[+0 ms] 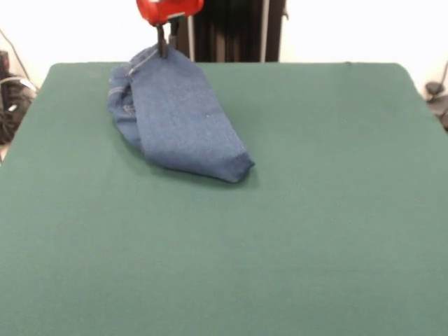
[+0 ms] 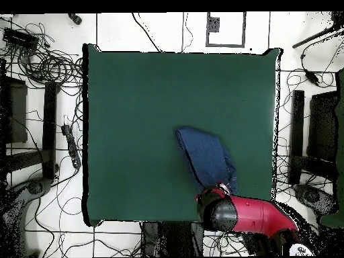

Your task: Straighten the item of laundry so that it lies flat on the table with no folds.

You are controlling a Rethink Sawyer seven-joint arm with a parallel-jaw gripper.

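Note:
The blue denim jeans (image 1: 182,119) lie folded over in a tapered bundle on the far left part of the green table (image 1: 315,224). One end points toward the table's middle and the other reaches the far edge. My gripper (image 1: 163,50) comes down from the red arm head (image 1: 168,10) and is shut on the jeans' far end, which is raised a little off the cloth. In the overhead view the jeans (image 2: 207,156) lie near the table's (image 2: 134,121) bottom right, and the red arm (image 2: 242,213) hides the gripper and the jeans' near end.
The robot's dark pedestal (image 1: 231,31) stands behind the table's far edge. Cables (image 2: 47,64) and dark stands (image 2: 309,134) lie on the floor around the table.

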